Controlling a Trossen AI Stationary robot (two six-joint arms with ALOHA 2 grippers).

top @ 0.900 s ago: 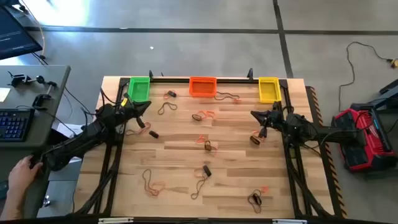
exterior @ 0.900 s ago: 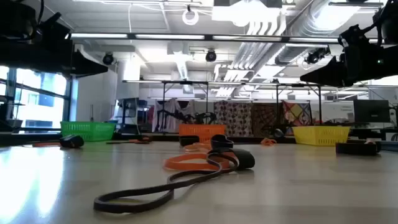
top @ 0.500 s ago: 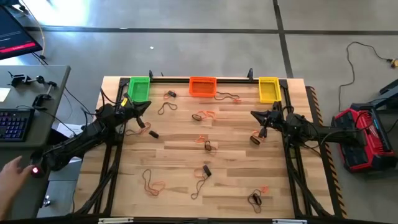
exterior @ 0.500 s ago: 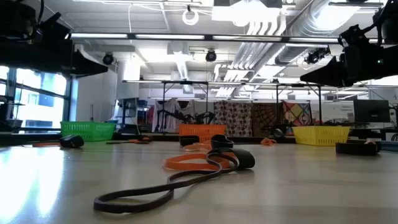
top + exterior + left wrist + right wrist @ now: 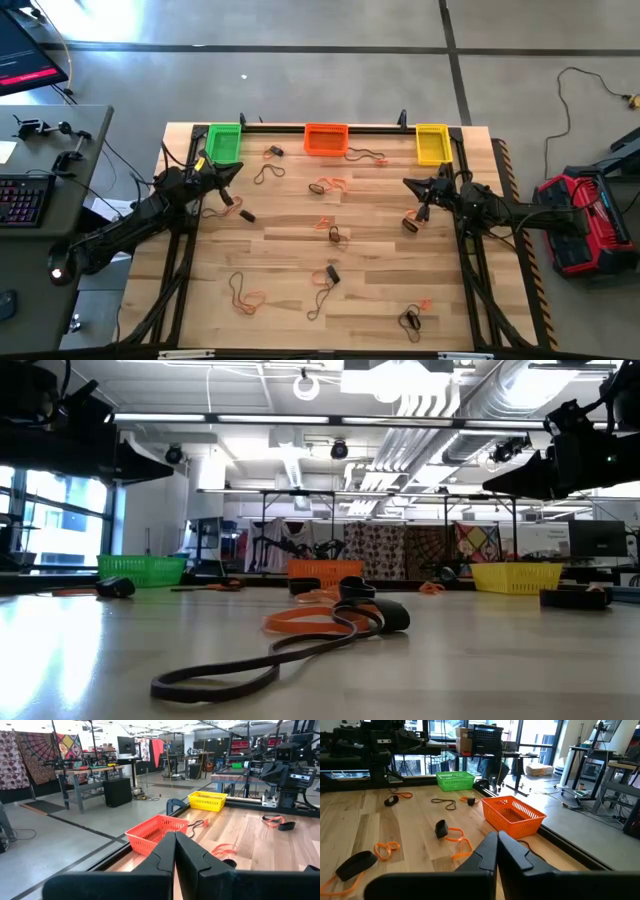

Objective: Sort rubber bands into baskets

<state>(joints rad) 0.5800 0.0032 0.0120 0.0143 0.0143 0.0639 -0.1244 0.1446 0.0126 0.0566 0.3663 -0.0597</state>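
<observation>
Baskets line your worktop's (image 5: 380,260) far edge: green basket (image 5: 223,143) left, orange basket (image 5: 326,139) middle, yellow basket (image 5: 431,144) right. Rubber bands (image 5: 330,232) lie scattered across the wood, none in either arm's grip. Your left end effector (image 5: 234,170) hovers near the green basket, fingers pressed together and empty; your right end effector (image 5: 410,184) hangs near the yellow basket, pinched closed too.

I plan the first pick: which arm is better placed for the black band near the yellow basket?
Right, probably. The right gripper, fingers shut, hovers beside that black band, below the yellow basket. The left gripper waits near the green basket.
</observation>
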